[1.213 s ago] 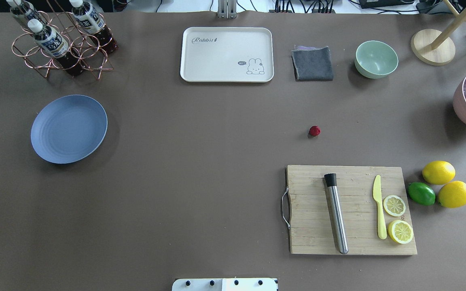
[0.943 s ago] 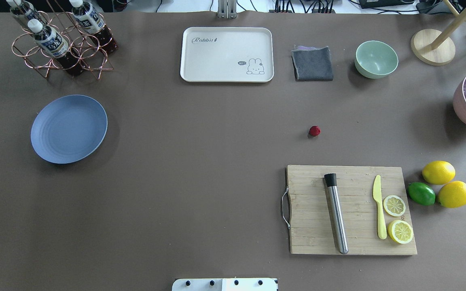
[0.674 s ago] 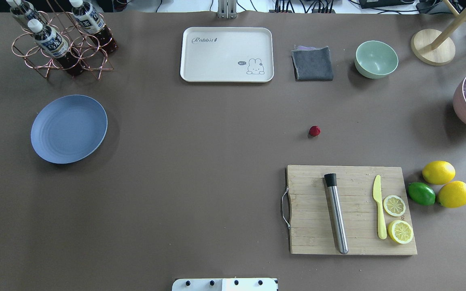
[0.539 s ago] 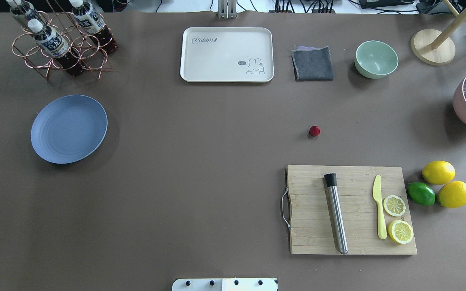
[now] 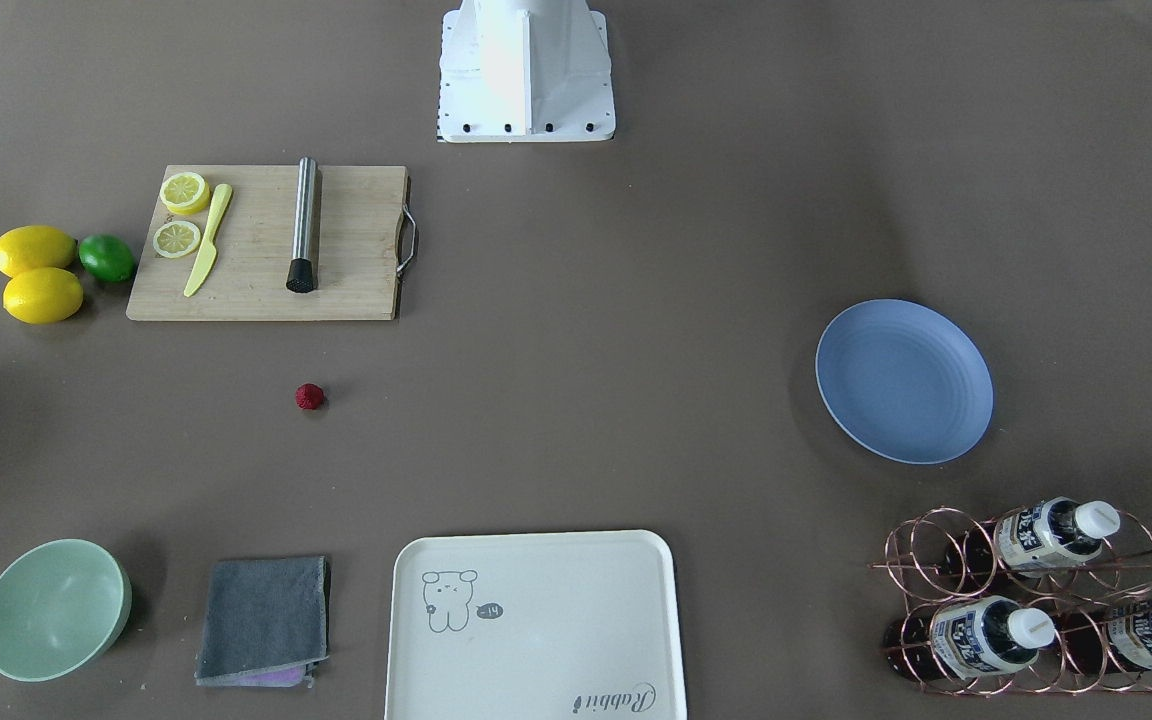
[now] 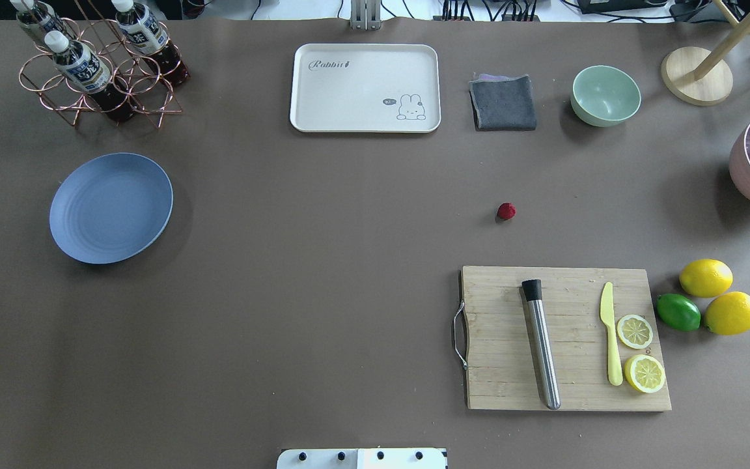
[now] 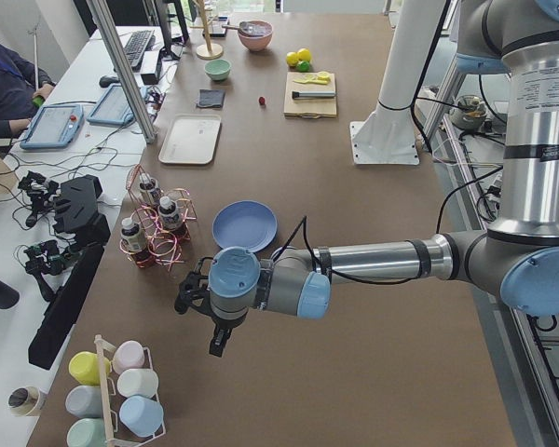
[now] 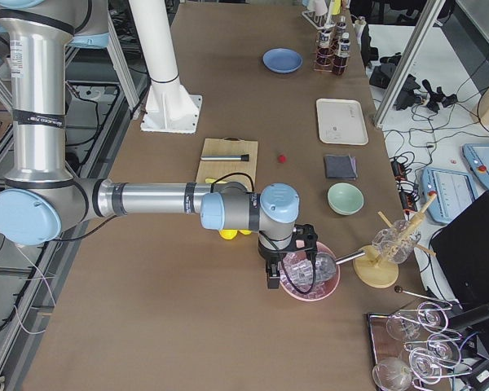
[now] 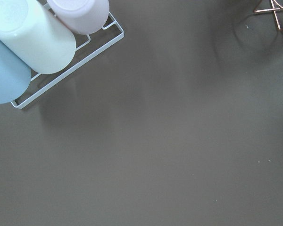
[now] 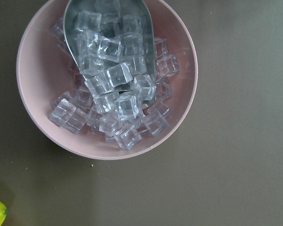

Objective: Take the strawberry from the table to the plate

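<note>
We have not begun the grasp: the strawberry (image 6: 506, 211) lies on the surface (image 6: 349, 260) near the cutting board (image 6: 499, 312), the plate (image 6: 111, 208) well apart from it, and the right claw (image 8: 270, 279), spread wide open, must reach over.

Overhead view: set behind the robot, looking forward and down on the table (image 6: 323, 260); front-facing view: set opposite, looking steeply down, turned half round; both share the plate (image 6: 111, 208) and strawberry (image 6: 506, 211). Side views: along the table from each end, the left gripper (image 7: 217, 337) and right gripper (image 8: 287, 273) nearest their lenses. Wrist views: close, straight down; pastel cups (image 9: 33, 40) lie off to one side below the left gripper; an ice bowl (image 10: 33, 94) lies directly below the right gripper.
</note>
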